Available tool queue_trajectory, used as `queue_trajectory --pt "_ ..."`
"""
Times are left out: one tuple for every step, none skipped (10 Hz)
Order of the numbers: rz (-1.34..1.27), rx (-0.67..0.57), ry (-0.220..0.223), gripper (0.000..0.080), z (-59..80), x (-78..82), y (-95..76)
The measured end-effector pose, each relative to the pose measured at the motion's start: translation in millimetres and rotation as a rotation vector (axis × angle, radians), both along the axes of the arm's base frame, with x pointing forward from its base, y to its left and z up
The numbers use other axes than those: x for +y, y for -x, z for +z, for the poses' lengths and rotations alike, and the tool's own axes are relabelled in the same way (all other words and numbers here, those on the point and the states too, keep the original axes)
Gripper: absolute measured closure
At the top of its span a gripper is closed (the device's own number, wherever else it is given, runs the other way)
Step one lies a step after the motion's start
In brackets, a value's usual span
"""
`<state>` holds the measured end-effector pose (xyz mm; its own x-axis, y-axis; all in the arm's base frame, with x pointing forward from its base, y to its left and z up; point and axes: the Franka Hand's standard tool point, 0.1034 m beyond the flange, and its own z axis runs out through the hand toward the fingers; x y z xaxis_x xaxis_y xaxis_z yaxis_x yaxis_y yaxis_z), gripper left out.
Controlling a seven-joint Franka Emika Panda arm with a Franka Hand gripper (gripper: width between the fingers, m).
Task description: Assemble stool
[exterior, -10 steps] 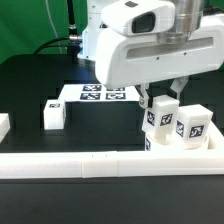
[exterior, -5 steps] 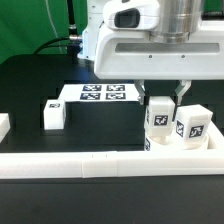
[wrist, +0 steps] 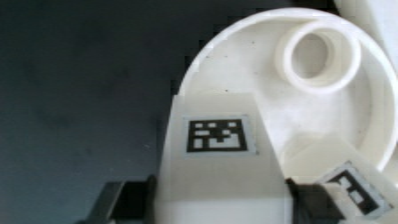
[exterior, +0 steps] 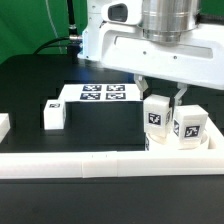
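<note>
With my gripper (exterior: 161, 97) clamped narrowly on the tagged leg (wrist: 217, 135), which sits in its hole in the seat (wrist: 267, 60), I worry that any tilt in the grip jams it on the hole's edge.

We see a black table (exterior: 30, 90), the flat white marker board (exterior: 98, 94) lying on it with square tags, a long white border rail (exterior: 90, 163) across the foreground, a green backdrop (exterior: 25, 25) behind.
</note>
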<state>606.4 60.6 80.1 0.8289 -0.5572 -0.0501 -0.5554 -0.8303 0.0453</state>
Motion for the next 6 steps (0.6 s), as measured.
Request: queue_trajectory --pt "-0.070 -0.001 0.006 0.0465 0.3 -0.4 -0.2" --pt "-0.102 -0.002 0.008 0.0465 0.3 -0.5 -0.3" --pt "-0.172 -0.003 0.012 0.0465 0.5 -0.7 -0.5" --pt "-0.222 -0.004 0.015 0.0465 0.6 -0.7 -0.6" --pt "-0.295 -0.005 0.020 0.0465 0.7 -1.0 -0.8" --pt "-0.352 -0.006 0.024 0.0465 0.8 -1.3 -0.9"
